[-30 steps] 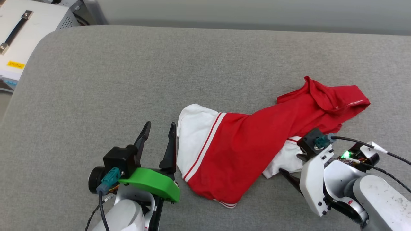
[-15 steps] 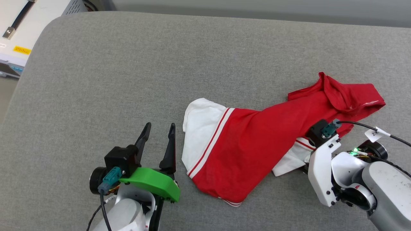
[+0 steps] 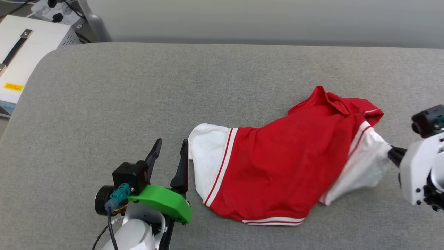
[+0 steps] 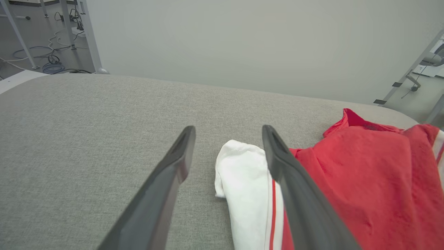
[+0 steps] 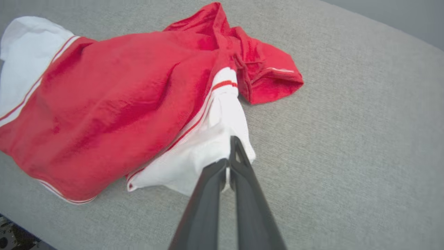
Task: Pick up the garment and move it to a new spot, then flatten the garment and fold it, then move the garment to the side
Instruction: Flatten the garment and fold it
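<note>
Garment (image 3: 284, 166) pinched by right tool (image 5: 229, 154).

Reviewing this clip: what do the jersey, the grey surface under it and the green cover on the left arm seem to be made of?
The jersey: thin, matte cloth, red with white sleeves; it creases and drapes softly. The grey surface: woven upholstery-like textile, fine weave visible, rounded edge suggests padding. The green cover: smooth hard plastic, faint sheen; possibly printed.

Crumpled red garment (image 3: 284, 166), white sleeves, red-white striped trim, on the right half of grey cushion (image 3: 138, 86); one sleeve spread toward cushion's middle, other stretched taut toward its right side.
</note>
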